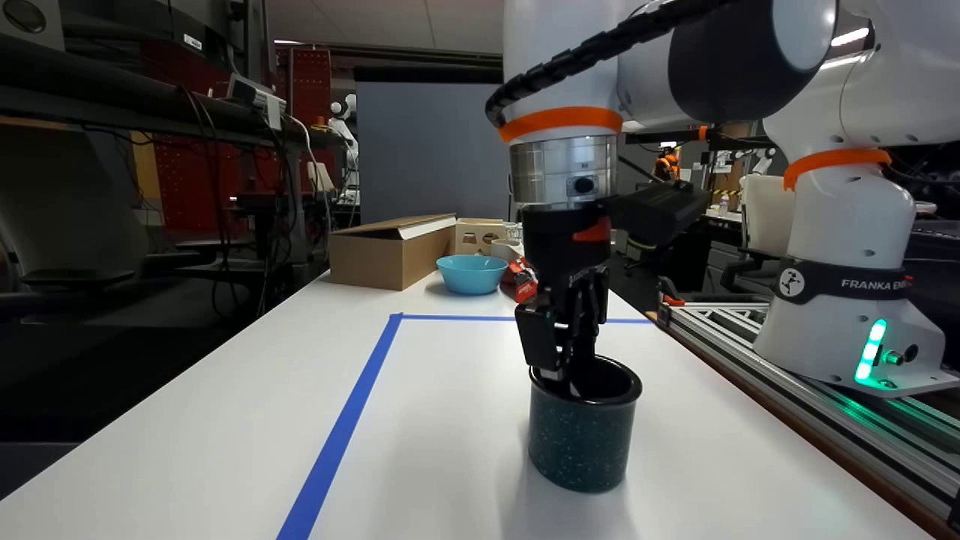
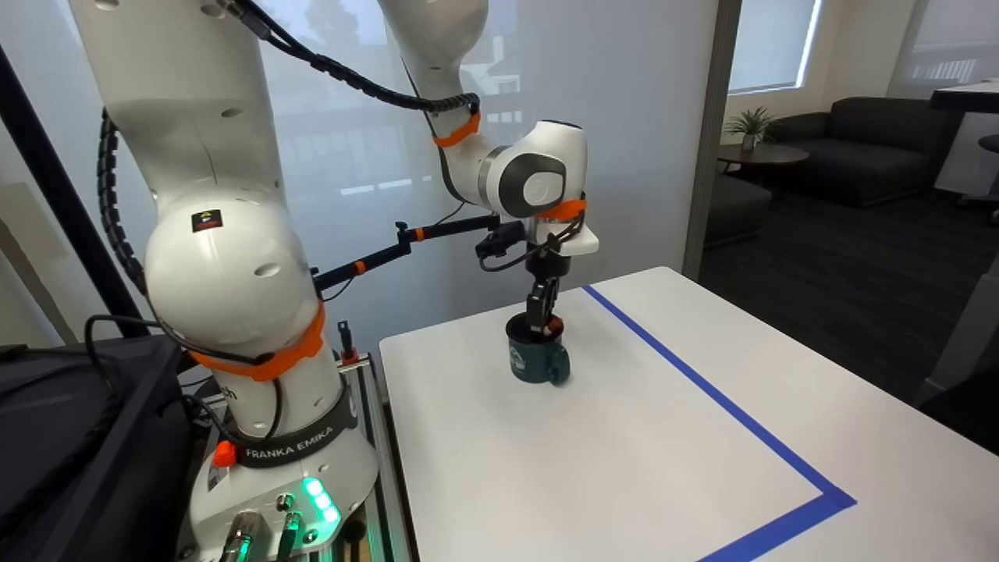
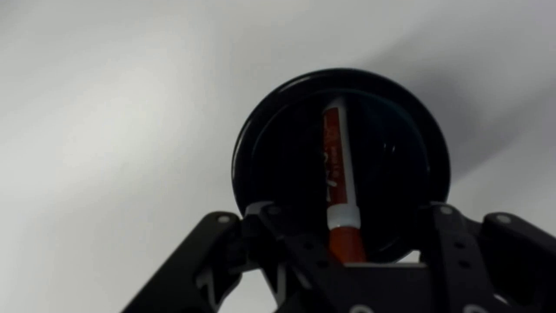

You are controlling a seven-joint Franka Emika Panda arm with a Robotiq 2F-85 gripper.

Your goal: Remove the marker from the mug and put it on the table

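One marker (image 3: 337, 161) leans inside the mug (image 1: 581, 439), whose wall probably props it so that the red cap (image 3: 346, 243) is offered upward for grasping. The mug stands upright on the surface (image 1: 450, 390). In the wrist view, the pincer (image 3: 350, 208) has its two sides apart, with the marker between them, I believe for squeezing across its width. There, the marker's long axis runs nearly from top to bottom, cap toward the bottom.

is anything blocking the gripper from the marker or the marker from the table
In the wrist view, nothing visible separates gripper and marker. The mug's wall stands between marker and table, so lifting out first seems wise.
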